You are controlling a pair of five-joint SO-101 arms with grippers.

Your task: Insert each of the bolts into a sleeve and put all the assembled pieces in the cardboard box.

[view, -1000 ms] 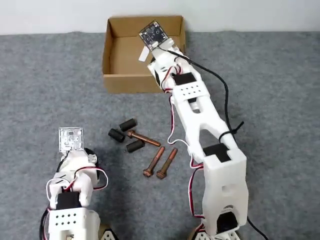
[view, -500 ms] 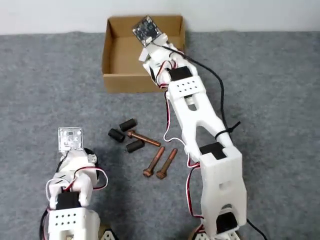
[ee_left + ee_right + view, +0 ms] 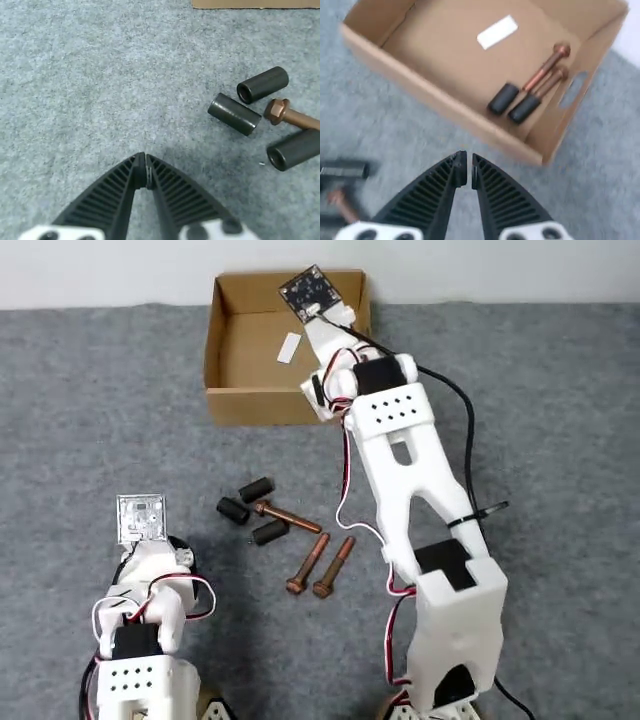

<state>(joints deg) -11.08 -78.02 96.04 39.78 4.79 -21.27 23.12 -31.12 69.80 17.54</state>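
At the left of the grey surface [image 3: 80, 420], a short-piled, felt-like carpet, the left gripper [image 3: 145, 171] is hanging low over the pile. Its ribbed black fingers [image 3: 117, 197] are tapering to wedges and pressing tip to tip, gripping nothing. Ahead of it, toward the right arm, three loose sleeves [image 3: 256, 489] [image 3: 233, 510] [image 3: 270, 532] are lying close together: short, smooth black tubes with open ends. A coppery bolt [image 3: 285, 516] with a flanged hex head is resting among them, its head just beside two sleeves and its shank passing beside the third. Farther from the left gripper, two more bolts [image 3: 308, 562] [image 3: 334, 567] are lying side by side, nearly parallel.

Toward the right, the cardboard box [image 3: 445, 107] is sitting open-topped, plain brown and thin-walled, with an oval slot [image 3: 572, 90] in one side. The right gripper [image 3: 468, 171] is hovering just short of the box's near wall, its fingers drawn almost together with a hairline slit between the tips, clamping nothing. Beyond it, in the corner by the slot, two copper bolts and two black sleeves are lying side by side, only one bolt pushed into a sleeve. A white rectangular label [image 3: 497, 32] is lying flat on the box floor farther in. Beyond the surface's far edge a plain white backdrop [image 3: 100, 270] is running across.
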